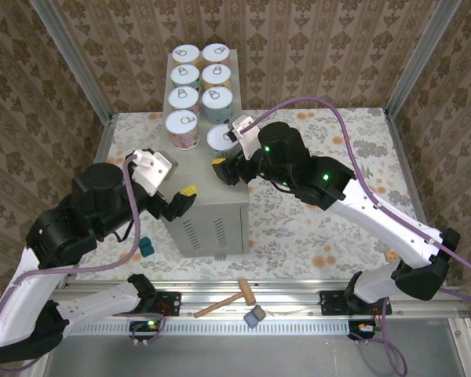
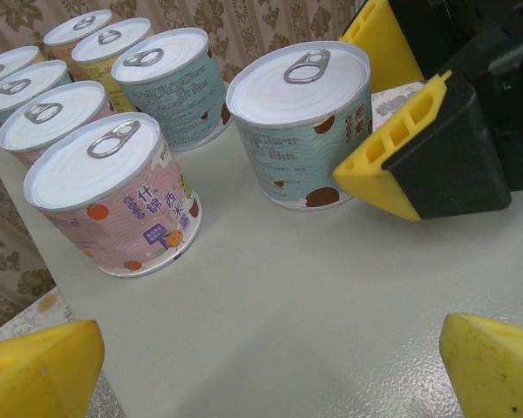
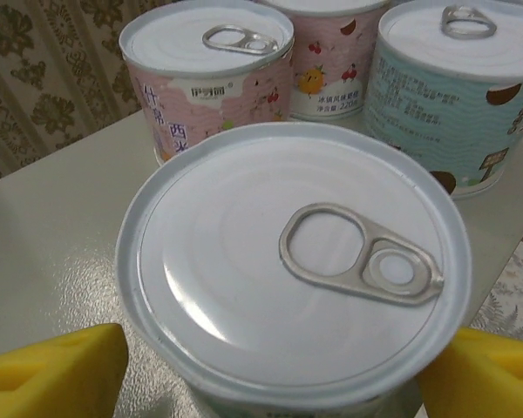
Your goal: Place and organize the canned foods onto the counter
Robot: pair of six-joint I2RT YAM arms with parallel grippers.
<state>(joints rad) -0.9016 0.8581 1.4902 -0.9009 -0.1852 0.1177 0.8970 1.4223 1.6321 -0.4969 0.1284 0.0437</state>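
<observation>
- Right claw (image 3: pixel 261 383): pads flank the near can (image 3: pixel 288 261), which stands on the counter (image 2: pixel 279 296), at the near end of its right-hand row; whether they pinch it or only bracket it I cannot tell.
- Left claw (image 2: pixel 266 374): spread wide, nothing between the pads, hovering at the counter's near edge.
- Cans (image 1: pixel 185 75): I count eight, all upright on the counter, in two rows of four running to its far end.
- Progress, as I judge it: placing looks done; what is left is squaring the near can with the pink can (image 2: pixel 113 196) beside it, then backing off.
</observation>
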